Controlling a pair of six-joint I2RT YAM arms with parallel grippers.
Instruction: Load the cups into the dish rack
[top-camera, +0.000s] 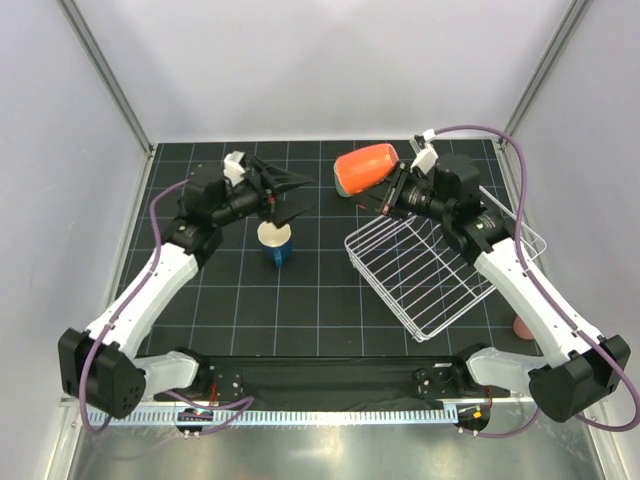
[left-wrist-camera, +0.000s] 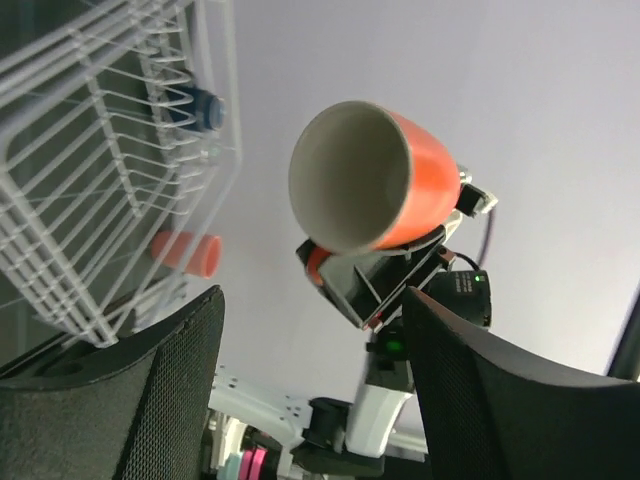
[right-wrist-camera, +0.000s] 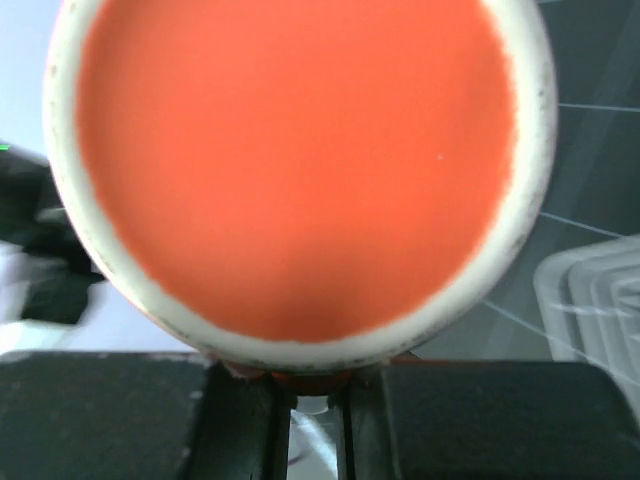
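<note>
A: Where's our orange mug (top-camera: 365, 170)?
B: Clamped in our right jaws, lying sideways, mouth pointing away; the dish rack (top-camera: 383, 290) sits below and behind.
A: And our left jaws?
B: Spread wide, empty, blue mug (top-camera: 277, 243) below them.

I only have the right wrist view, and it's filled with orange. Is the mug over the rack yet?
Observer: Not yet. From above, the orange mug is lifted on its side in the right gripper, and it appears beyond the far edge of the dish rack.
Operator: Anything in the rack already?
Observer: Yes, a blue cup at its right end.
Operator: Where's the left arm?
Observer: The left gripper hangs open above the blue mug, which stands upright on the mat, left of the rack.
</note>
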